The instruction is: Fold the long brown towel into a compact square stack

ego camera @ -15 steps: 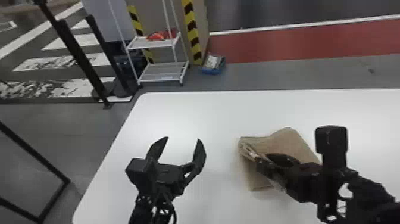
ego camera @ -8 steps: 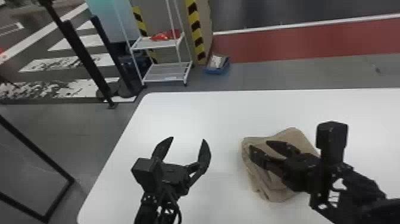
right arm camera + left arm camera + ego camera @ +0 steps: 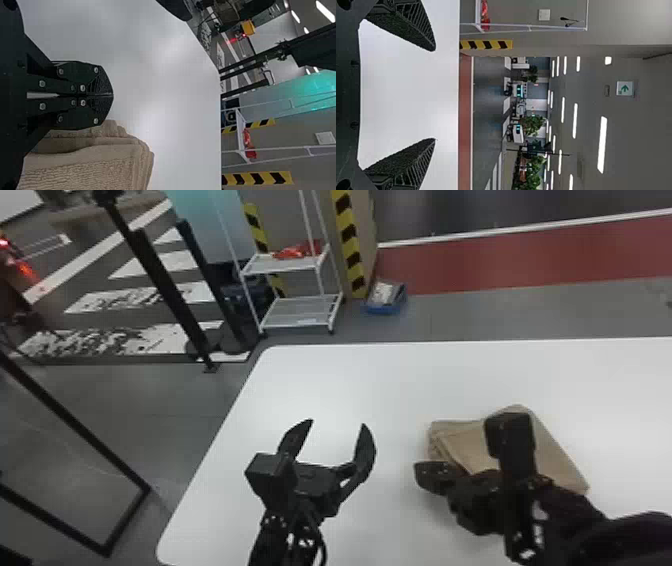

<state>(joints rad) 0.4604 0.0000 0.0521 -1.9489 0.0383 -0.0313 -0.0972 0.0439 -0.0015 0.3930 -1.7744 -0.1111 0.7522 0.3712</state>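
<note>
The folded towel (image 3: 552,450) lies on the bench (image 3: 310,380), partly hidden by the right gripper (image 3: 419,472) and its arm; those jaws are pressed together. The left gripper (image 3: 338,423) has its jaws spread. The head view cuts off the bench's right end.

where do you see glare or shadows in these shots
Head view: soft glare on the white table beyond the left gripper; left wrist view: ceiling lights glare as white strips; right wrist view: hazy bright patches on the table, dark shadow in a fold of the towel.
</note>
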